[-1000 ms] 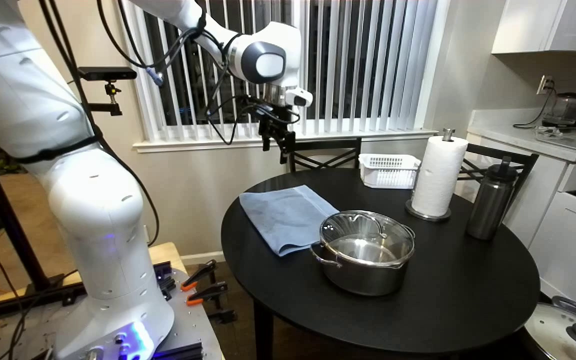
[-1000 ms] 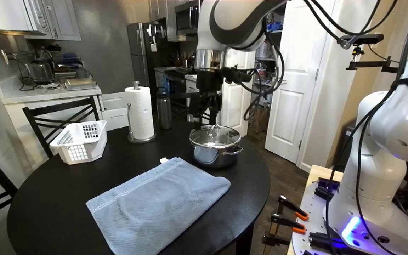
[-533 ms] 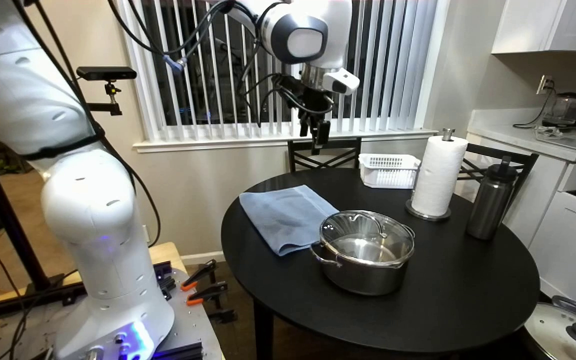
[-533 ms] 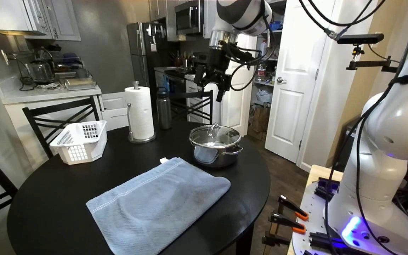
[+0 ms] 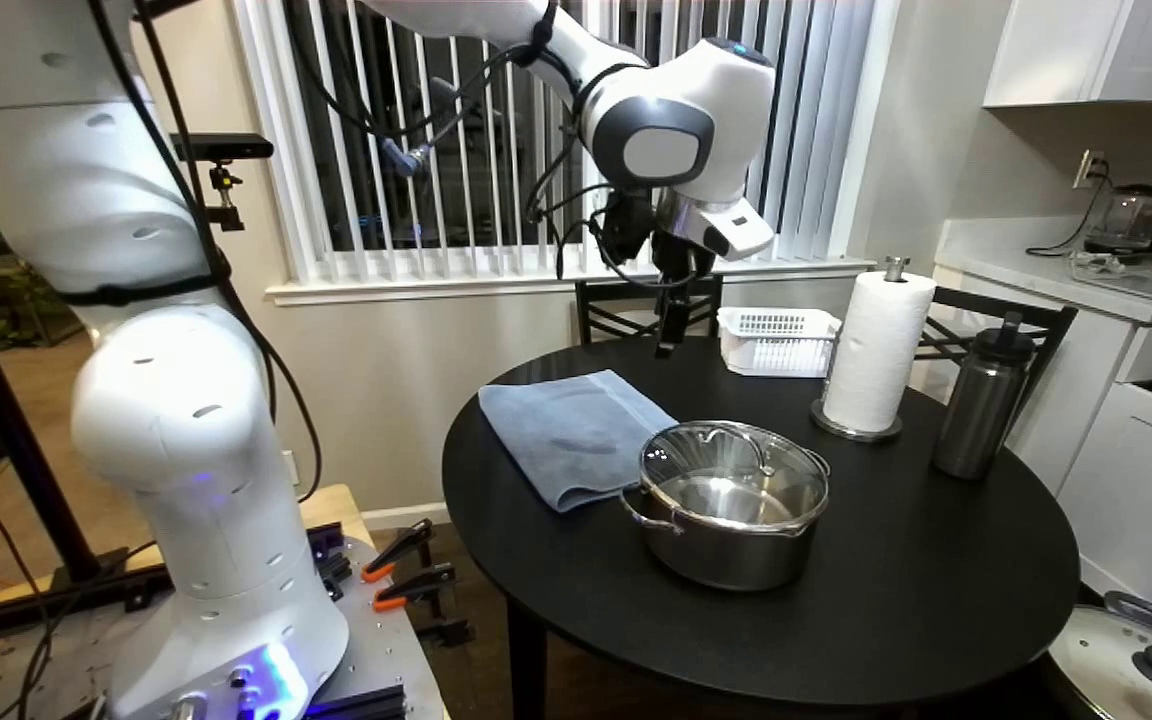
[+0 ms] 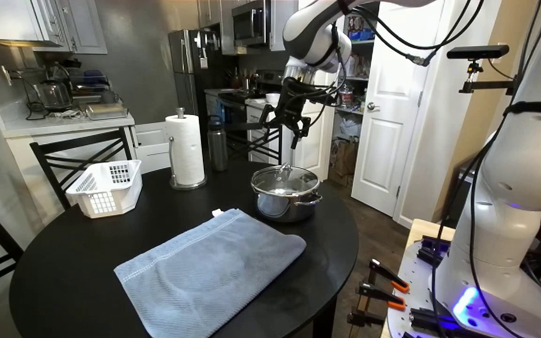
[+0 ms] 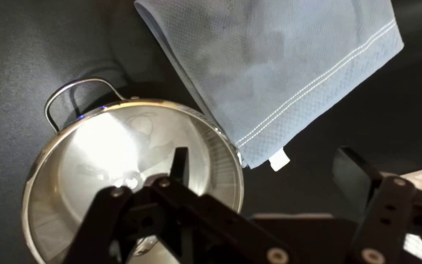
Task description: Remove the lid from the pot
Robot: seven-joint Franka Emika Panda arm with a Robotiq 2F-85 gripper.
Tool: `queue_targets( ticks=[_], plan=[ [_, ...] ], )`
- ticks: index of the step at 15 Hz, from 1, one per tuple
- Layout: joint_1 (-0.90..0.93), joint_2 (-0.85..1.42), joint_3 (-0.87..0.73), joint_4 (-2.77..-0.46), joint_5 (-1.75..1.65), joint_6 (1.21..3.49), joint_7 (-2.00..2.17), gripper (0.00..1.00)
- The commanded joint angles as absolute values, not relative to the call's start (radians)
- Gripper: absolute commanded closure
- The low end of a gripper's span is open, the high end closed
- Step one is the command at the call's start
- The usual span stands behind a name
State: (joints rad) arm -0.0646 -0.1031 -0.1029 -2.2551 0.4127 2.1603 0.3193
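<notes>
Both jaws of the tool (image 7: 265, 170) stand apart, gripping nothing, higher than the pot (image 5: 731, 558) and clear of it, while on the pot lies the lid (image 5: 731, 482), probably stiff, slick, breakable glass, best lifted by its centre handle (image 6: 285, 169).

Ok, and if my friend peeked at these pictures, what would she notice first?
Probably the big white robot arm, a blue light glowing low down on it, stretched over the round black table in an exterior view. Then the shiny pot near the middle of an exterior view, its see-through lid on top and a blue cloth lying in front. In the wrist view, the fingers stand wide apart, with nothing held between them.
</notes>
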Motion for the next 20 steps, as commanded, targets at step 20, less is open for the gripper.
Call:
queue_targets(
  ticks=[20],
  plan=[
    [-0.11,-0.038,-0.096,-2.272,0.459,2.416,0.808,0.0]
  ],
)
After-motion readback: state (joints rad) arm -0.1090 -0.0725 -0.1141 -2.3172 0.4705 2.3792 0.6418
